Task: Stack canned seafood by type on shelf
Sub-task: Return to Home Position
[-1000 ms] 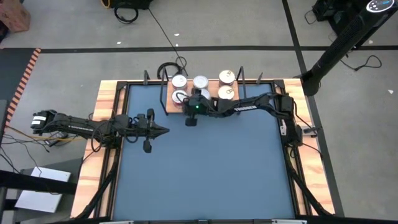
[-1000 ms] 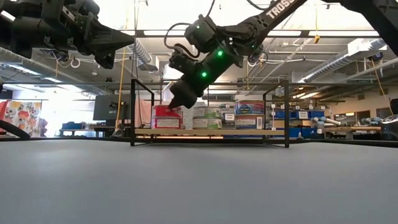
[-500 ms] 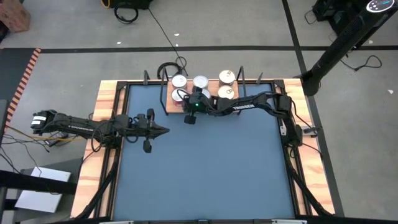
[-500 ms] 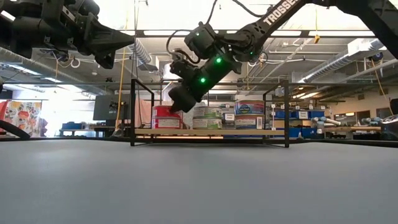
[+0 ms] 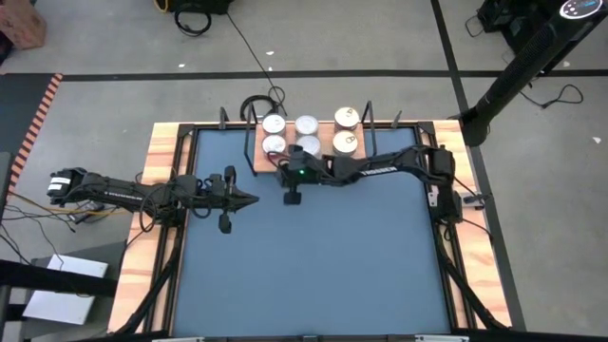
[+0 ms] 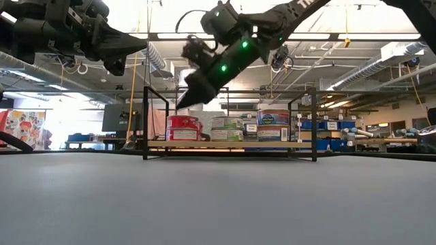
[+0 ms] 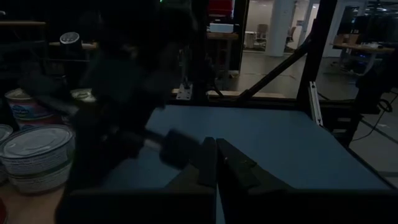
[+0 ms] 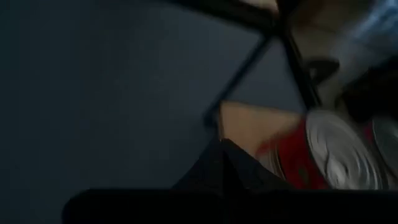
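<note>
R claw [image 6: 181, 105] pinched together by shelf [image 6: 231, 144] front, tins [image 6: 227, 128] behind — L claw [image 5: 249, 199] together, left side.

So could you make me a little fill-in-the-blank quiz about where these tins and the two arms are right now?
1. Every can of seafood stands on the wooden ___.
2. In the low view, the leftmost can has a ___ label.
3. The right gripper hangs in the air, shut and holding ___.
4. The left gripper waits over the ___ side of the table.

Missing words: shelf; red; nothing; left.
</note>
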You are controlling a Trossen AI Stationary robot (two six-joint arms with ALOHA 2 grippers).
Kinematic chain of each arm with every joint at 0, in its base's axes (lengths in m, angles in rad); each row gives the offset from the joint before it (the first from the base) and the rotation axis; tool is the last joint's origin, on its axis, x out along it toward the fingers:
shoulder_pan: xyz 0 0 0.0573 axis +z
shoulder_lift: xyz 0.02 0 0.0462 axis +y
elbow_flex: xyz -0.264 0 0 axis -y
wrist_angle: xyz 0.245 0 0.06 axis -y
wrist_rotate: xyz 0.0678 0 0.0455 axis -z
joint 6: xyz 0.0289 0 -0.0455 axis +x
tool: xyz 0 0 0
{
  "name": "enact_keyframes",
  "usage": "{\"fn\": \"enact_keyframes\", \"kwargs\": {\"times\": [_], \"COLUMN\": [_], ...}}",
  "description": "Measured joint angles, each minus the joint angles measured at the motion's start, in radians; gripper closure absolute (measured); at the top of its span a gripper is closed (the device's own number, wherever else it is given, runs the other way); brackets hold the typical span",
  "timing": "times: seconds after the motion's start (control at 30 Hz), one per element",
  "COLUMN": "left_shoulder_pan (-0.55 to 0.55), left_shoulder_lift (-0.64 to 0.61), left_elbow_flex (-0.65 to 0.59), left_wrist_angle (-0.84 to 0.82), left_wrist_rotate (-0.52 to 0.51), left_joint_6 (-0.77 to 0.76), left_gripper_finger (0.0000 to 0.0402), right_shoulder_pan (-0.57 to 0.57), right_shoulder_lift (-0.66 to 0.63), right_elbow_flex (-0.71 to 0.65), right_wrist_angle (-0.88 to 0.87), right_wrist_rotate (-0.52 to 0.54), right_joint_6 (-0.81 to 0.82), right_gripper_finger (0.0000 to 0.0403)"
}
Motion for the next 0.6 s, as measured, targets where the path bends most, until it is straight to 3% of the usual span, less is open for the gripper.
{"fn": "enact_keyframes", "kwargs": {"times": [0.23, 0.6], "left_shoulder_pan": [0.0, 0.0], "left_shoulder_lift": [0.0, 0.0], "left_elbow_flex": [0.0, 0.0], "left_wrist_angle": [-0.001, 0.004], "left_wrist_rotate": [0.0, 0.0], "left_joint_6": [0.0, 0.019], "left_gripper_finger": [0.0396, 0.0396], "right_shoulder_pan": [0.025, 0.055], "right_shoulder_lift": [-0.065, -0.382], "right_elbow_flex": [-0.111, -0.477], "right_wrist_angle": [0.113, 0.331], "right_wrist_rotate": [-0.059, -0.057], "right_joint_6": [0.013, 0.103], "right_gripper_finger": [0.0402, 0.0402]}}
